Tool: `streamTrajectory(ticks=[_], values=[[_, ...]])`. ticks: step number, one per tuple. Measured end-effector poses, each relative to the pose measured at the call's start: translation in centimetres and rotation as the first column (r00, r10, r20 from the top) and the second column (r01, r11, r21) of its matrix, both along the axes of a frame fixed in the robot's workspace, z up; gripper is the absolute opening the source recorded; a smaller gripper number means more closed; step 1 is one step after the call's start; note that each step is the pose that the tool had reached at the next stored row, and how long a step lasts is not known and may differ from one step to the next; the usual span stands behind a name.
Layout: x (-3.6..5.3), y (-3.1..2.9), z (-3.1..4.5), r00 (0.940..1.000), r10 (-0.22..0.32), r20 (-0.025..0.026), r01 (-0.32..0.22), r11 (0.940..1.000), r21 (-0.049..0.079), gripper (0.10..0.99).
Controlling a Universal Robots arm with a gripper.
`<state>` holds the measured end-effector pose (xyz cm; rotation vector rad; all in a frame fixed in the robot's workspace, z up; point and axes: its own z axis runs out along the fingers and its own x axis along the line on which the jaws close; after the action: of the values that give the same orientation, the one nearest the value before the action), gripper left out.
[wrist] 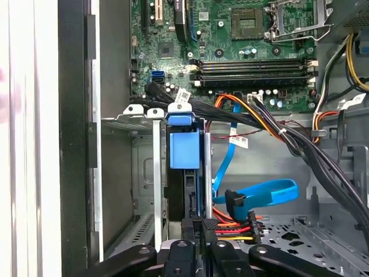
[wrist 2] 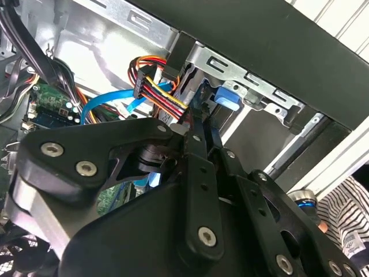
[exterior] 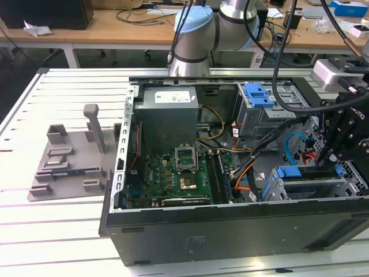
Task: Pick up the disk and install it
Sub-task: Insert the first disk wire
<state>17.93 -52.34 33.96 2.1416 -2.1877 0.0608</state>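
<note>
A slatted white worktable (exterior: 34, 121) carries an open black computer case (exterior: 230, 231), with wooden benches behind it and a grey fixture (exterior: 69, 161) on the exterior view's left. The black gripper (wrist: 196, 231) hangs inside the case at the exterior view's right, its fingers (wrist: 190, 228) drawn close together on the edge of the disk (wrist: 185, 167). The disk stands on edge in the grey drive bay (wrist: 144, 173), directly ahead of the gripper, beside the motherboard (wrist: 230, 34) and the blue data cable (wrist: 259, 193).

Disk (wrist: 185, 173) with blue carrier rail, on edge within the drive cage (wrist: 147, 173)
</note>
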Motion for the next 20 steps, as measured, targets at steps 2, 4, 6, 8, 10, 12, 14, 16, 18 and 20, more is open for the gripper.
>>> streamTrajectory(ticks=[2, 4, 6, 8, 10, 12, 14, 16, 18, 20], values=[[0.00, -0.01, -0.24, 1.0000, 0.000, 0.0000, 0.000, 1.0000, 0.000, 0.169], [0.00, -0.01, -0.26, 1.0000, 0.000, 0.0000, 0.000, 1.0000, 0.000, 0.169], [0.00, -0.02, -0.27, 1.0000, 0.000, 0.0000, 0.000, 1.0000, 0.000, 0.169], [0.00, -0.02, -0.29, 1.0000, 0.000, -0.0002, 0.000, 1.0000, 0.001, 0.176], [0.00, -0.03, -0.28, 1.0000, 0.000, -0.0001, 0.000, 1.0000, 0.000, 0.176], [0.00, -0.03, -0.07, 1.0000, 0.000, -0.0001, 0.000, 1.0000, 0.000, 0.239], [0.00, -0.02, 0.80, 1.0000, 0.000, 0.0000, 0.000, 1.0000, 0.000, 0.239], [0.00, 0.06, 1.53, 1.0000, 0.000, 0.0000, 0.000, 1.0000, 0.000, 0.239], [0.00, 0.15, 1.96, 1.0000, 0.000, 0.0000, 0.000, 1.0000, 0.000, 0.239], [0.00, 0.20, 2.59, 1.0000, 0.000, -0.0001, 0.000, 1.0000, 0.000, 0.161]])
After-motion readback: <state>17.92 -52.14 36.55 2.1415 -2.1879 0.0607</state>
